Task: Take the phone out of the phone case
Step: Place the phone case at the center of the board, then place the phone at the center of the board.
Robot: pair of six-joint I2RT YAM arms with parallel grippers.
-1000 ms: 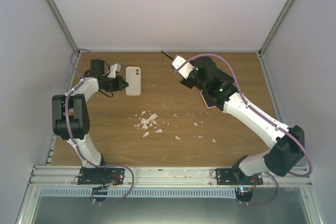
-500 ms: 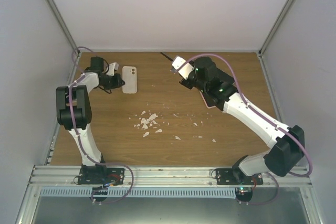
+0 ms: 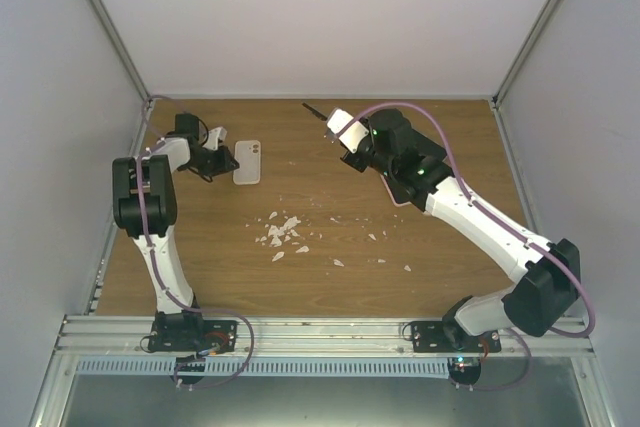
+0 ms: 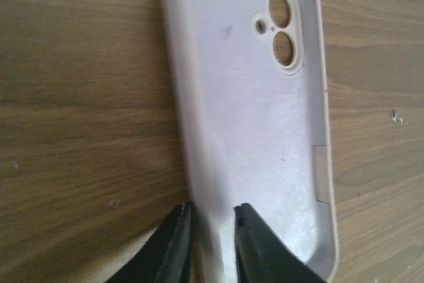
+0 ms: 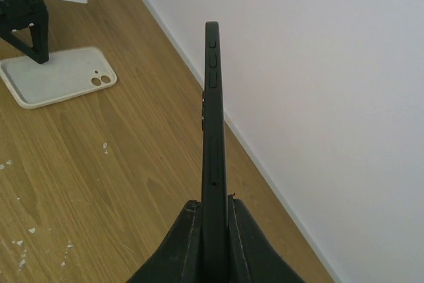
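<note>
White, seemingly floppy phone case (image 4: 252,111) sits on table, its rim between left tool's open fingers; right tool (image 5: 212,207) clamps rigid, slick-looking phone (image 5: 212,117) edgewise.

The table (image 4: 79,97) is brown wood with dark lines in it, smooth and a little shiny. The phone case (image 4: 252,130) is white, soft-looking plastic, dull, with a faintly fuzzy inside. The phone (image 5: 212,130) is black and smooth along its edge. The left gripper (image 4: 212,212) and the right gripper (image 5: 212,205) are black plastic, a bit shiny. The wall (image 5: 318,64) is white and matt. The rail (image 3: 320,327) is bare metal. The crumbs (image 3: 281,232) look white and rough.
</note>
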